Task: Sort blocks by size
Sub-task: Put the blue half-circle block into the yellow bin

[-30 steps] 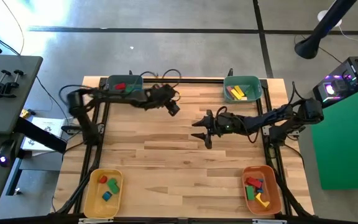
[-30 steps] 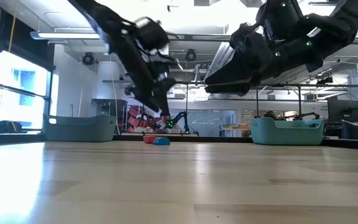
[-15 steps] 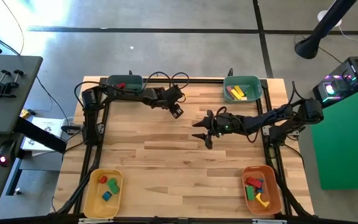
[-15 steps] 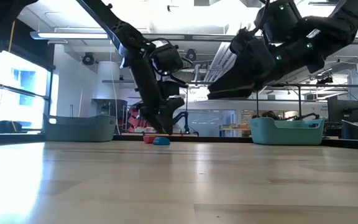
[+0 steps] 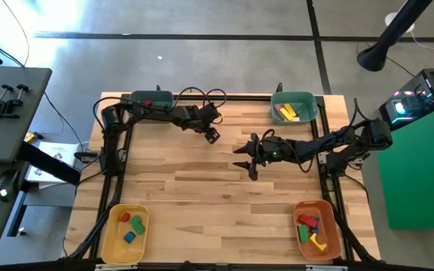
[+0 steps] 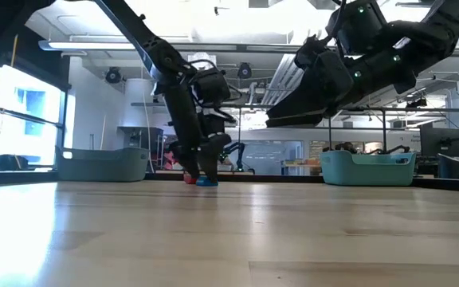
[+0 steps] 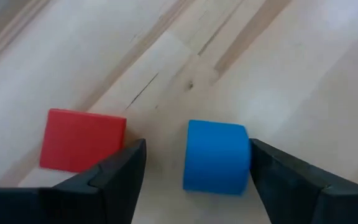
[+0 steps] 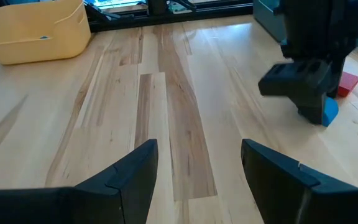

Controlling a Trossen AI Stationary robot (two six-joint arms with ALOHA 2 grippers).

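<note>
Upper centre of the high view: the left gripper (image 5: 212, 136) is down over the blue block (image 7: 216, 155), jaws wide and straddling it, gripping nothing. Close squarely, avoiding the red block (image 7: 83, 139) just beside it. The right gripper (image 5: 247, 156) (mid-table) hangs spread, empty.

Two blocks (image 7: 216, 155) lie side by side on the table (image 5: 202, 203), far of centre; bins (image 5: 126, 233) sit at its four corners.
</note>
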